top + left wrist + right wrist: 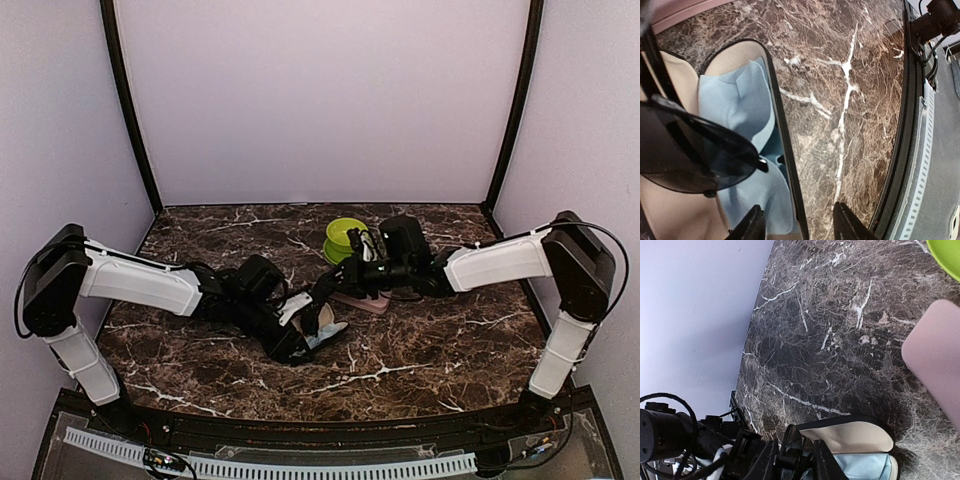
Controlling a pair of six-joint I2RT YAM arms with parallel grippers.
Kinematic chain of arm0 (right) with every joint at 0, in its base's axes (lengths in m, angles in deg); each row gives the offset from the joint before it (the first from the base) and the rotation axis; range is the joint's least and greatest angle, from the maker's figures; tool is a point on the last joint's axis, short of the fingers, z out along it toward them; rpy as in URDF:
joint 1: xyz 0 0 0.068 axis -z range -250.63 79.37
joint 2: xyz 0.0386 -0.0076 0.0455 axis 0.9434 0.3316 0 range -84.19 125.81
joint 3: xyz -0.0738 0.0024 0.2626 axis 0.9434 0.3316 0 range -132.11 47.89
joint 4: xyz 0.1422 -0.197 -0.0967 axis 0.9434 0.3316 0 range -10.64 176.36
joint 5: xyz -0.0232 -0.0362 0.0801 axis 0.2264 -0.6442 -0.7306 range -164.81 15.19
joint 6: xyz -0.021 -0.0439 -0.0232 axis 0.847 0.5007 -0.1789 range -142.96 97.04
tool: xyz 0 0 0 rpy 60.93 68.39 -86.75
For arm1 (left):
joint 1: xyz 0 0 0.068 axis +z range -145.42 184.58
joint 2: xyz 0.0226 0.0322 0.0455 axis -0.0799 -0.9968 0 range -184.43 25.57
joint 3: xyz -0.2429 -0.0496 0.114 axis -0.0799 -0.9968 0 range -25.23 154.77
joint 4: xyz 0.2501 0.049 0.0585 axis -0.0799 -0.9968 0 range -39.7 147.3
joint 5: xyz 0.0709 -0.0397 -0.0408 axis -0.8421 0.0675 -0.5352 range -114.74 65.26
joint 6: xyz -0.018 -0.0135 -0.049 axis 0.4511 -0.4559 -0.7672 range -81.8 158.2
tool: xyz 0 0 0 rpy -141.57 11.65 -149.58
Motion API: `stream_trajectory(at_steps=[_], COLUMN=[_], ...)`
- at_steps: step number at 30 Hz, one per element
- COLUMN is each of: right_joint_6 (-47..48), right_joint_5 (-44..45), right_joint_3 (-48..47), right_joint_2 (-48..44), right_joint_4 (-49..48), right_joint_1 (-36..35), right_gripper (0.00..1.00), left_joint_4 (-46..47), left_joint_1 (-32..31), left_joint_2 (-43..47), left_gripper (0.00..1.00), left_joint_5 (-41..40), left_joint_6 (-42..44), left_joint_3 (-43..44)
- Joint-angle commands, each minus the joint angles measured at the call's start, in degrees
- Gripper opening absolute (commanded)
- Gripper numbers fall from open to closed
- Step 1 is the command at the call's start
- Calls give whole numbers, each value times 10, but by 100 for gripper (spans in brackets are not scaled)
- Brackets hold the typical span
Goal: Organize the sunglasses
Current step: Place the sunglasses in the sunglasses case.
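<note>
Fingers of the right gripper clamp the black sunglasses above the open case, lens over its blue cloth. Fingers of the left gripper stand apart, straddling the case rim on the table.

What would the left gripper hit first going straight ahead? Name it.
Most likely the thin rim of the open black oblong case, which runs between the fingers of the left gripper; depth is unclear.

Open case; pink case; green bowl
</note>
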Motion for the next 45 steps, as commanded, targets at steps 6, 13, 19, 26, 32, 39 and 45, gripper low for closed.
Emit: stream_trajectory(at_steps=[6, 13, 19, 26, 32, 39, 45], right_joint_6=[-65, -104, -129, -134, -134, -194, -195], right_joint_5=[32, 42, 52, 55, 55, 87, 89], right_joint_3=[34, 47, 56, 81, 99, 117, 134], right_joint_2=[-8, 6, 10, 25, 34, 20, 11], right_joint_4=[-93, -129, -127, -155, -176, -161, -159], right_joint_1=[-18, -29, -46, -63, -70, -74, -78], right_gripper=[23, 23, 23, 23, 23, 23, 23], left_joint_4=[4, -33, -39, -48, -34, -24, -21], left_joint_1=[-2, -2, -2, -2, -2, -2, -2], left_joint_2=[70, 146, 213, 212, 197, 172, 132], left_gripper=[53, 54, 55, 57, 58, 58, 58], left_joint_5=[-54, -108, -177, -256, -241, -250, -265], left_joint_6=[-4, -18, -28, -27, -30, -27, -34], left_joint_3=[-20, -46, -54, -30, -28, -26, -1])
